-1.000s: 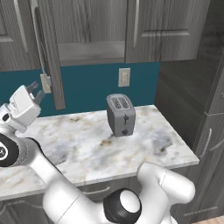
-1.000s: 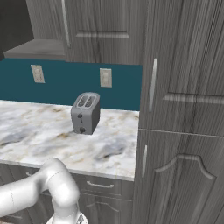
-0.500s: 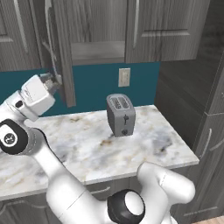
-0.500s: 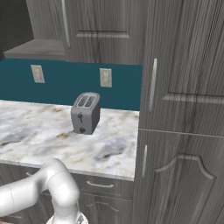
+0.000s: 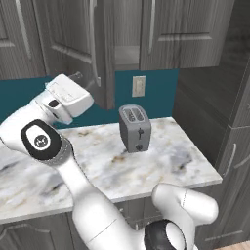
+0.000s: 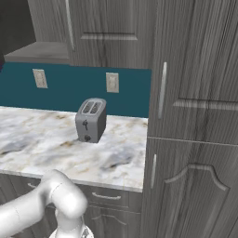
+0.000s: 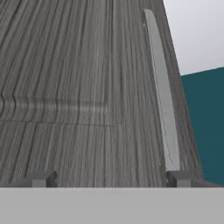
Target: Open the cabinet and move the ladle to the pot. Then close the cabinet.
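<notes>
The cabinet (image 5: 73, 44) is a dark grey wall unit, and its door stands swung out over the counter with a slim silver handle (image 5: 93, 46). A plain grey shelf (image 5: 127, 56) shows in the gap behind the door. My gripper (image 5: 77, 76) is open at the door's lower left, close to its face and with nothing between its fingers. In the hand view the door panel (image 7: 78, 87) lies just ahead. The handle (image 7: 162, 105) runs up from beside my right fingertip (image 7: 178, 178). The cabinet (image 6: 111, 32) also shows from the right. The ladle and the pot are out of view.
A grey toaster (image 5: 134, 128) (image 6: 90, 120) stands on the marble counter (image 5: 171, 161) (image 6: 42, 139) below the cabinet. A tall dark pantry unit (image 6: 195, 116) bounds the counter on the right. An outlet (image 5: 138, 86) sits on the teal wall.
The cabinet door has swung further closed. My hand has risen and moved right along with the door, staying open.
</notes>
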Controlling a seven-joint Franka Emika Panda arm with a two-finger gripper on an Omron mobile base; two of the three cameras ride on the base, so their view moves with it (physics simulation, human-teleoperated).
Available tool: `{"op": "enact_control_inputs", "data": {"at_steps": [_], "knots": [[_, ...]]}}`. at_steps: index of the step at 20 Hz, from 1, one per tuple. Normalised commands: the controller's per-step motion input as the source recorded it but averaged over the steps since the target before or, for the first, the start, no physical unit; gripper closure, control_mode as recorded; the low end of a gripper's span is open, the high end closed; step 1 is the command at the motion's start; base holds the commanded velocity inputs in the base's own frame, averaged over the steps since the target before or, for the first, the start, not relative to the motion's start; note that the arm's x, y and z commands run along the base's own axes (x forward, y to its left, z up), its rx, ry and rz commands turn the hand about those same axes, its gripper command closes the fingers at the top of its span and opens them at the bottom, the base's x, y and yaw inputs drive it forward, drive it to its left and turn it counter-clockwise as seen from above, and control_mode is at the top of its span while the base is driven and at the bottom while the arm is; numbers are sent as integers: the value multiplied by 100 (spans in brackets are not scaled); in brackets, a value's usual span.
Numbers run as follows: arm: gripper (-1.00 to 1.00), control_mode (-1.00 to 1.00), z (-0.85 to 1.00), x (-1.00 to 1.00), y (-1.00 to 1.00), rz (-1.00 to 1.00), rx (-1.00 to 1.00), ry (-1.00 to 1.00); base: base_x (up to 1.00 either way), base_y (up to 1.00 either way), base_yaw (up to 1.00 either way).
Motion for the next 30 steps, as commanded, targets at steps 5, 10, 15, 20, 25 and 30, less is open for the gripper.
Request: {"op": "enact_control_inputs", "data": {"at_steps": [5,10,15,20,25,30], "knots": [[-100,-100,16,0,-91,27,7,6,0,0,0],[-100,-100,15,9,-87,33,4,8,0,0,0],[-100,-100,5,40,-75,36,1,13,0,0,0],[-100,-100,0,74,-24,26,0,15,0,0,0],[-100,-100,-2,98,5,11,0,9,0,0,0],[-100,-100,0,89,11,5,0,3,0,0,0]]}}
